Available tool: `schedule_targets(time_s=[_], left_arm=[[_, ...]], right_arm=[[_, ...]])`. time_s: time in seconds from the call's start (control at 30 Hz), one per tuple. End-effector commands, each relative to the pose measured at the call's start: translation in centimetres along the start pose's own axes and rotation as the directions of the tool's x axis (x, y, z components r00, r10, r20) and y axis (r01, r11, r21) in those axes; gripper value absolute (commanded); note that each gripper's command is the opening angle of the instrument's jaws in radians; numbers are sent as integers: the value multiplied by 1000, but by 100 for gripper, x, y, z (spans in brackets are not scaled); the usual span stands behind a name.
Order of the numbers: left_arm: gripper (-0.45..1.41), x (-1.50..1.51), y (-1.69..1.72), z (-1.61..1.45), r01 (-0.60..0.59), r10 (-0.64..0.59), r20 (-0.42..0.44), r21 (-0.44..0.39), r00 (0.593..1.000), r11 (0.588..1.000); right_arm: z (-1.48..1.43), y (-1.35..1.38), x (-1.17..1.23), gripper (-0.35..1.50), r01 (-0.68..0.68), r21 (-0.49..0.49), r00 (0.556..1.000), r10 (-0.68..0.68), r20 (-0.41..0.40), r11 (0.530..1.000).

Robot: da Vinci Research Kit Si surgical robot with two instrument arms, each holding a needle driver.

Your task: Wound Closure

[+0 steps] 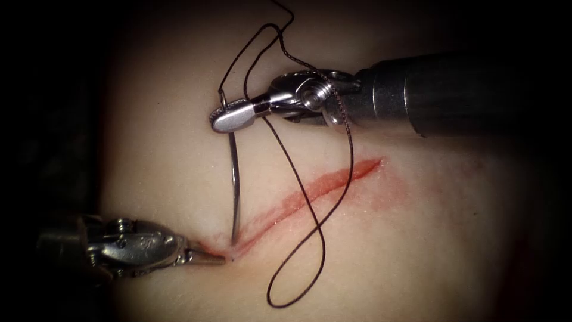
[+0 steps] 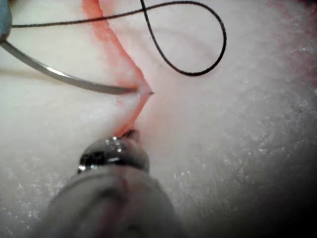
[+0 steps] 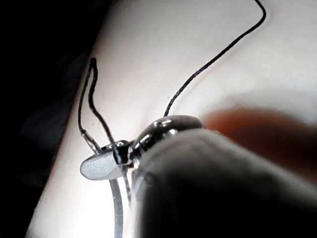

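Needle held near its thread end by the right claw, its tip in the tissue at the cut's left end.

From the left, the left claw (image 1: 205, 257) lies low on the tissue (image 1: 417, 250), jaws closed on nothing, their tip resting just beside the left end of the cut (image 1: 310, 192) — the left wrist view shows that tip (image 2: 130, 134) at the red line's end (image 2: 111, 44). Next, the needle (image 1: 234, 185) stands steeply, its point sunk into the tissue at that same end of the cut, and its upper end is clamped in the right claw (image 1: 229, 118), close to where the thread (image 1: 322, 220) joins. The thread loops up above the claw, then trails down across the cut — ending in a loose loop on the tissue right of the needle.
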Motion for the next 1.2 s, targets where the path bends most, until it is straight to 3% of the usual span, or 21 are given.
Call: schedule_targets(time_s=[0.03, 0.17, 0.43, 0.7, 0.9, 1.07, 1.2], left_arm=[[-45, -2, 1, 8, 0, 0, 0, -1, 1000, 1000], [-45, -2, 1, 8, 0, 0, 0, -1, 1000, 1000], [-45, -2, 1, 8, 0, 0, 0, -1, 1000, 1000], [-45, -2, 1, 8, 0, 0, 0, -1, 1000, 1000], [-45, -2, 1, 8, 1, -1, 0, -1, 1000, 1000], [-45, -2, 1, 8, 1, -1, 0, -1, 1000, 1000], [-45, -2, 1, 8, 1, -1, 0, -1, 1000, 1000]], right_arm=[[7, 5, -1, -35, 73, 0, 997, -73, 9, 997], [7, 5, -1, -35, 202, 2, 979, -202, 7, 979], [7, 4, -2, -35, 225, 3, 974, -225, 11, 974], [6, 0, -1, -35, -59, -46, 998, 58, -11, 997], [7, 0, -1, -35, -83, -22, 996, 82, -23, 996], [8, 1, -1, -35, 125, -2, 992, -125, 6, 992], [9, 0, -1, -35, 213, 11, 977, -213, 16, 977]])
